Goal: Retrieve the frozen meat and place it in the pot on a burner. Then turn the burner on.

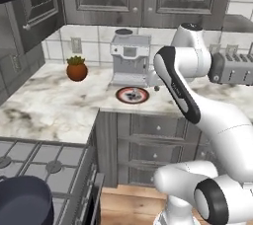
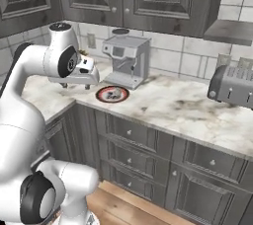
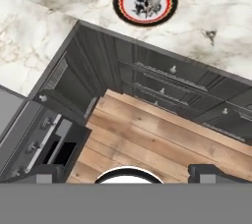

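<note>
- The pot [image 1: 22, 202] sat on the stove [image 1: 54, 162], at its near left burner.
- A round plate [image 1: 132, 94] lay near the worktop's [image 1: 44, 105] front edge, before the coffee machine [image 1: 129, 61].
- The fingers [image 3: 49, 175] stood wide apart, holding nothing, above the wooden floor [image 3: 147, 139].

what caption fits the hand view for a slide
Open gripper high above the wood floor, patterned plate on the marble counter ahead.
</note>
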Robot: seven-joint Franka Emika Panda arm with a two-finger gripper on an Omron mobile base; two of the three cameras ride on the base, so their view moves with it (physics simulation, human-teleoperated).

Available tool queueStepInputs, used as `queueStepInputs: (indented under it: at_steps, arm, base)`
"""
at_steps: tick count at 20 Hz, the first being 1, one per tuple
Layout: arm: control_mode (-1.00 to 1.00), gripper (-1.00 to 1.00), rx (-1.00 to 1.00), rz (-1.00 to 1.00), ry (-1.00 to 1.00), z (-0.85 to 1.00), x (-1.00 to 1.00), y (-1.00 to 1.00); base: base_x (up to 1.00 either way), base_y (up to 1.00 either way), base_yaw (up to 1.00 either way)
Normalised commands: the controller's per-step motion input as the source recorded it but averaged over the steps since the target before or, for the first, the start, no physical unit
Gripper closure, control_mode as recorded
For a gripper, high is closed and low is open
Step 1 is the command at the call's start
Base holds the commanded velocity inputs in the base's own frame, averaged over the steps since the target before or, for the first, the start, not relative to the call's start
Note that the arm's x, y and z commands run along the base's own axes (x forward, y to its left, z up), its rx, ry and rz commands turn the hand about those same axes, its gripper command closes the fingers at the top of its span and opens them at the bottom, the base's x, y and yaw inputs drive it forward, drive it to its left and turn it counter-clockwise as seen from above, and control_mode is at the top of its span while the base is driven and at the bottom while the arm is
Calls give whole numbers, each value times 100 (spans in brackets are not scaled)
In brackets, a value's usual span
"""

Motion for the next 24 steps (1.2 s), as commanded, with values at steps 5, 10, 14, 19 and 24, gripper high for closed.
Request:
queueStepInputs:
  at_steps: [5, 10, 14, 19, 24]
  arm:
    - [100, -100, 0, 0, 0, 0, 0, 0]
    - [100, -100, 0, 0, 0, 0, 0, 0]
    - [100, -100, 0, 0, 0, 0, 0, 0]
    - [100, -100, 0, 0, 0, 0, 0, 0]
    - [-100, -100, 0, -2, -3, -1, 10, 6]
  base:
    - [34, -44, 0]
    - [47, 0, 0]
    - [52, 0, 0]
    - [60, 0, 0]
    - [25, 7, -1]
